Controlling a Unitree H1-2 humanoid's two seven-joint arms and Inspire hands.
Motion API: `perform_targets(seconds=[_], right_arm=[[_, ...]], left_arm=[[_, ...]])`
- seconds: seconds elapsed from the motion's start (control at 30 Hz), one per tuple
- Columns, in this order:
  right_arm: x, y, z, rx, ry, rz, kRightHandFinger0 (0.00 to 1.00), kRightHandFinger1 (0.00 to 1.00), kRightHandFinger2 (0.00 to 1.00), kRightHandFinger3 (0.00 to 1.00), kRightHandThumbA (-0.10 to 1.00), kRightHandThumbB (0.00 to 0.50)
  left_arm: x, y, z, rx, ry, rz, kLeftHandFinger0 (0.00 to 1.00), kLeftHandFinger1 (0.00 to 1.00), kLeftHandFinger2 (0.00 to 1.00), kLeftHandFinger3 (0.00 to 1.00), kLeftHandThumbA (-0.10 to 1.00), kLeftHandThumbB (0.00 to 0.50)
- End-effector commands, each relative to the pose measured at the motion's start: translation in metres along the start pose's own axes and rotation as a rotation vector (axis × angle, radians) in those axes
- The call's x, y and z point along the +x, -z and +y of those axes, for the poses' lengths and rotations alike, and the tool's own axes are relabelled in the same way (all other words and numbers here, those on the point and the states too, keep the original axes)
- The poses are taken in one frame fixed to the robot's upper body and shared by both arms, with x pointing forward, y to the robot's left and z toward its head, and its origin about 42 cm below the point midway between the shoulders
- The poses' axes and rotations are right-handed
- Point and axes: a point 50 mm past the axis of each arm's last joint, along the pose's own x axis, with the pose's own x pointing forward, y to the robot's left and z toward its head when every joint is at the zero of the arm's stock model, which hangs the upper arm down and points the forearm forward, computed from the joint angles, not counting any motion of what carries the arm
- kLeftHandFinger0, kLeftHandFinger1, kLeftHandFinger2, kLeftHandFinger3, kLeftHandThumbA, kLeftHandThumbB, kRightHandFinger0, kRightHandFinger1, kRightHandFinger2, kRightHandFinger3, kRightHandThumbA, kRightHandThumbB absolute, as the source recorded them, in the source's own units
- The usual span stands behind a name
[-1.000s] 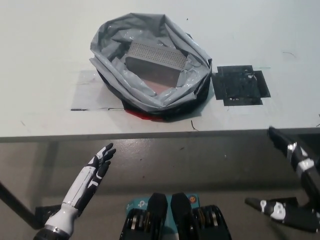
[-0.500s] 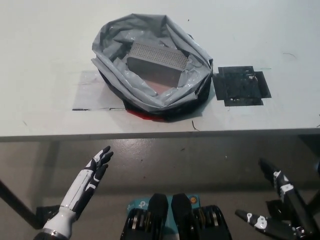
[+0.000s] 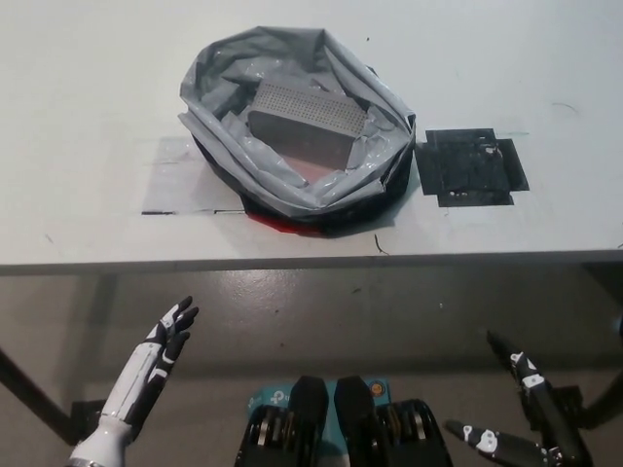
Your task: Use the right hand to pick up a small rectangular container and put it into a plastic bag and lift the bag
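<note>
A grey plastic bag (image 3: 292,117) stands open on the white table (image 3: 88,88), its rim rolled down. Inside it lies a small rectangular container (image 3: 304,119) with a dotted grey top. My black right hand (image 3: 521,423) is low at the bottom right, below the table's front edge, open with fingers spread and holding nothing. My white left hand (image 3: 161,345) rests at the lower left, also below the table edge, open and flat.
A black flat square patch (image 3: 469,165) lies on the table right of the bag. A grey taped rectangle (image 3: 180,175) marks the table left of the bag. Brown floor shows below the table edge.
Both hands have dropped lower and away from the table: the right hand sank and moved left, the left hand slid down and left. The bag and container have not moved.
</note>
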Motion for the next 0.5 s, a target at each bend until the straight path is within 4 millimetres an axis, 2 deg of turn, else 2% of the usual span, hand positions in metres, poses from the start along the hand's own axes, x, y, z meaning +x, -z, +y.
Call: perform_targets(seconds=[0.0,0.1,0.23,0.3,0.47], right_arm=[[0.000,-0.010,0.006,-0.031,0.011,-0.095,1.00,1.00,1.00,1.00,1.00,0.341],[-0.002,-0.009,0.011,-0.025,-0.010,-0.077,1.00,1.00,1.00,1.00,1.00,0.356],[-0.004,-0.009,0.013,-0.021,-0.027,-0.070,1.00,1.00,1.00,1.00,1.00,0.343],[-0.009,-0.008,0.016,-0.036,-0.037,-0.078,1.00,1.00,1.00,1.00,1.00,0.364],[-0.008,-0.008,0.018,-0.027,-0.038,-0.079,1.00,1.00,1.00,1.00,1.00,0.349]], left_arm=[[-0.005,-0.004,0.008,0.009,-0.030,-0.062,1.00,1.00,1.00,1.00,1.00,0.500],[-0.010,-0.001,0.007,0.007,-0.028,-0.046,1.00,1.00,1.00,1.00,1.00,0.500],[-0.012,0.000,0.005,0.006,-0.024,-0.045,1.00,1.00,1.00,1.00,1.00,0.500],[-0.016,0.002,0.004,0.004,-0.019,-0.038,1.00,1.00,1.00,1.00,1.00,0.500],[-0.020,-0.001,0.007,0.015,-0.013,-0.037,1.00,1.00,1.00,1.00,1.00,0.500]])
